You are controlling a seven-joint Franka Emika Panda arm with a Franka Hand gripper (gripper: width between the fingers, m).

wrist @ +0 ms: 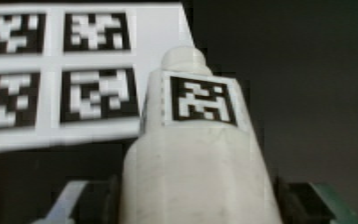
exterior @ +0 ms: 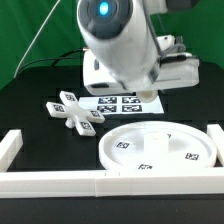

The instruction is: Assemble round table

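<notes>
In the wrist view my gripper is shut on the short white cylindrical leg. The leg carries a black-and-white tag near its far end and points out from between the fingers, over the dark table beside the marker board. In the exterior view the arm's body hides the gripper's fingers and all but the end of the leg. The cross-shaped base lies on the table at the exterior view's left. The large rimmed round disc lies flat at the front right, with its central hub facing up.
The marker board lies behind the disc, under the arm. The long white rail frame runs along the front edge, with ends running back flat on the table at both sides. The white block at the back is my gripper's housing.
</notes>
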